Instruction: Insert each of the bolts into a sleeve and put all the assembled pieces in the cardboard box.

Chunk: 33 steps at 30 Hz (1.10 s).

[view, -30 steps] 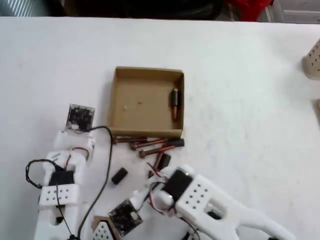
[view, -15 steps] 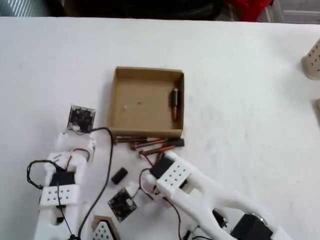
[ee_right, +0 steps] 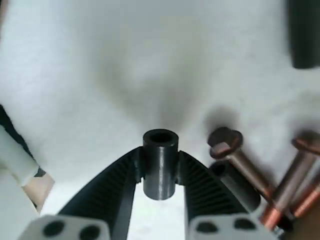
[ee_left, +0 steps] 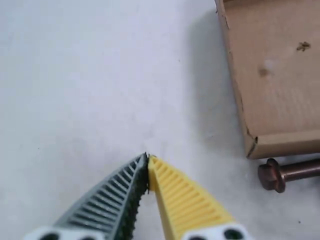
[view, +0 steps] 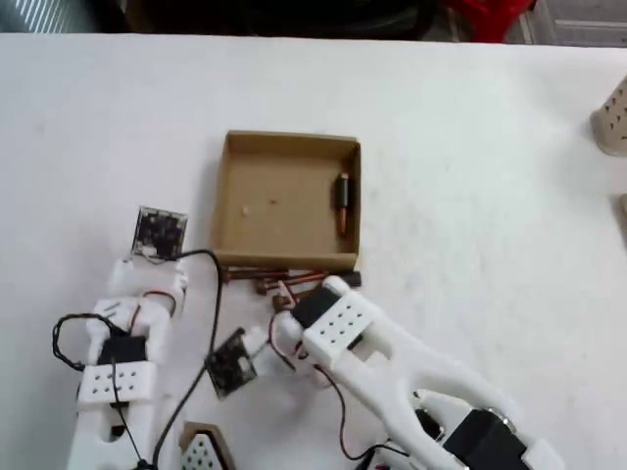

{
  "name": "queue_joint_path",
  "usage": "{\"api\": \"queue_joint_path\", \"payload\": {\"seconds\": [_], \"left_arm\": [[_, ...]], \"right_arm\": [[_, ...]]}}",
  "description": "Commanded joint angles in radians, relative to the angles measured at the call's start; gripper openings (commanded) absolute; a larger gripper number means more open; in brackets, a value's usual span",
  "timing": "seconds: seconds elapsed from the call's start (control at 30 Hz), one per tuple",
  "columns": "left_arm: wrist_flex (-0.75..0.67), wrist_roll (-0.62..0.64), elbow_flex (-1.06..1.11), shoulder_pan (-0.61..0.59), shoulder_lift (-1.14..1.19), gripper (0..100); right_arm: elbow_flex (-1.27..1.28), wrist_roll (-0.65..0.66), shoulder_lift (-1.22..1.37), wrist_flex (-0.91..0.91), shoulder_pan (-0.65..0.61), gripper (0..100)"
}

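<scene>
the right gripper (ee_right: 160, 156) is clamped on 1 black sleeve (ee_right: 160, 172), held just outside the cardboard box (view: 289, 139) by the wall nearest the arms. the sleeve's long axis stands upright across the fingers and its open bore points up toward the wrist camera. the loose bolts (ee_right: 235, 155) lie flat along that same wall, just beside the sleeve and crosswise to its bore, so a bolt likely needs turning into line. the left gripper (ee_left: 148, 159) is closed on nothing, off the box's near corner, with 1 bolt head (ee_left: 272, 175) close by. 1 assembled piece (view: 343, 204) lies inside the box. in the high view the right arm covers part of the pile, so the bolt count is unclear.
</scene>
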Motion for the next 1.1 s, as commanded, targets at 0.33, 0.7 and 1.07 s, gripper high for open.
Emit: {"api": "queue_joint_path", "payload": {"seconds": [0.33, 0.7, 1.07], "left_arm": [[-0.028, -0.012, -0.012, 0.007, -0.022, 2], [-0.028, -0.006, -0.012, 0.01, -0.022, 2], [0.149, 0.203, -0.135, 0.068, -0.016, 2]], "right_arm": [[-0.27, -0.773, -0.001, 0.015, 0.532, 1.7], [-0.058, -0.93, 0.008, -0.213, 0.769, 1.7], [-0.044, -1.074, 0.01, -0.272, 0.923, 1.7]]}}
